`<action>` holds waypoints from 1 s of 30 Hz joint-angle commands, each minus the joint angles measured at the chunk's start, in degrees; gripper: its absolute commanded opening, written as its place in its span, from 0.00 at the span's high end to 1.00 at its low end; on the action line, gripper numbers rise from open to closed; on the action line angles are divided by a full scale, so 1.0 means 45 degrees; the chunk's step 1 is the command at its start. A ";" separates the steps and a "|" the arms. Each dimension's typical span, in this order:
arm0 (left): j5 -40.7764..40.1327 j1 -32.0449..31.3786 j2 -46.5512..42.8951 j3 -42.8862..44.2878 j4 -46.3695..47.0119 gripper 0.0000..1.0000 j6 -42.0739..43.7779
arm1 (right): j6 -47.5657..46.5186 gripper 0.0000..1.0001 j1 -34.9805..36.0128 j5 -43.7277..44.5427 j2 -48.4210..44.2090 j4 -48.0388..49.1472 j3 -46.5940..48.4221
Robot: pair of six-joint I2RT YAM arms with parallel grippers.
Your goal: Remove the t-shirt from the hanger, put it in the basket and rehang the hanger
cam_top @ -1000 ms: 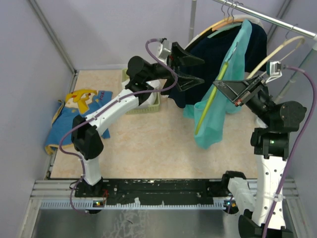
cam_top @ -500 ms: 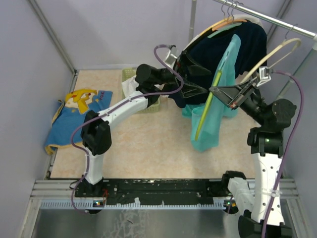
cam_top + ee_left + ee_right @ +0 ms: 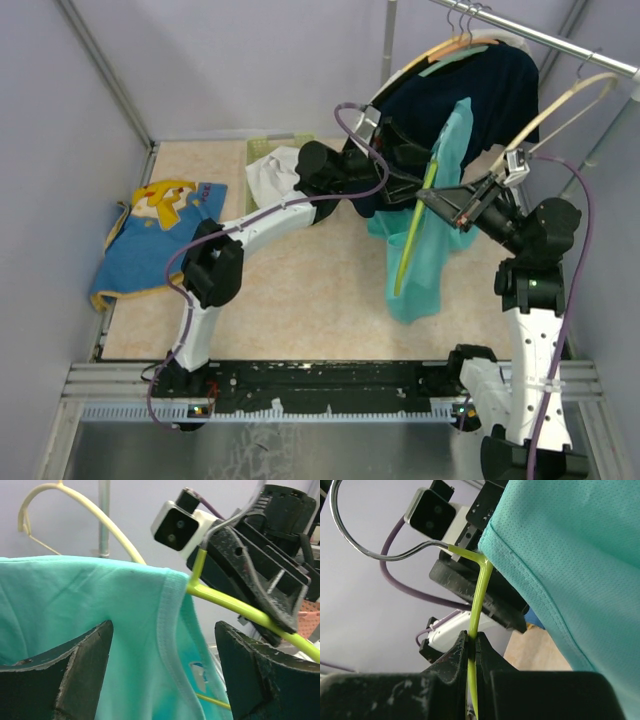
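T-shirt (image 3: 425,260), teal, drapes over a yellow-green hanger (image 3: 481,587) that is held in the air above the tabletop (image 3: 300,290), right of centre. The right gripper (image 3: 471,641) is clamped tight on the hanger's bar just below its metal hook. The left gripper (image 3: 162,630) stands wide, its fingers either side of the shirt's collar edge.

Top camera: high at my rig's near side, looking down over the beige speckled table (image 3: 300,300). Left wrist: close-up, facing the teal knit t-shirt (image 3: 75,595). Right wrist: tight along the thin yellow-green hanger (image 3: 479,600). I see shirt and hanger in all three.
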 commanded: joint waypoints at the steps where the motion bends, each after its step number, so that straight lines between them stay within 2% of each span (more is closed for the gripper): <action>1: -0.0862 -0.0069 0.0558 0.0588 0.0463 0.17 -0.0264 | -0.0305 1.00 -0.0109 -0.0363 -0.0442 0.0277 0.0162; 7: -0.1389 -0.0057 0.0995 0.0895 0.0456 0.52 -0.0473 | -0.0654 1.00 -0.0109 -0.0457 -0.0683 -0.0679 0.0347; 9: -0.1623 -0.0070 0.1061 0.0941 0.0489 0.69 -0.0610 | -0.0877 1.00 -0.0109 -0.0469 -0.0786 -0.1144 0.0358; 11: -0.1974 -0.0071 0.1002 0.0838 0.0522 0.93 -0.0738 | -0.1019 1.00 -0.0109 -0.0515 -0.0892 -0.1463 0.0326; 12: -0.2254 -0.0069 0.0927 0.0751 0.0536 0.99 -0.0813 | -0.1078 1.00 -0.0106 -0.0573 -0.0951 -0.1587 0.0328; 18: -0.4223 -0.0062 0.0239 0.0188 -0.0319 1.00 -0.0519 | -0.1662 1.00 -0.0109 -0.1181 -0.1246 -0.2630 0.0419; 24: -0.5831 -0.0071 0.0828 0.2009 -0.3295 1.00 -0.0322 | -0.1859 1.00 -0.0108 -0.2046 -0.1695 -0.3022 0.0136; 30: -0.6503 -0.0052 0.1864 0.3137 -0.4296 1.00 -0.0669 | -0.2009 1.00 -0.0106 -0.2680 -0.2214 -0.3373 0.0077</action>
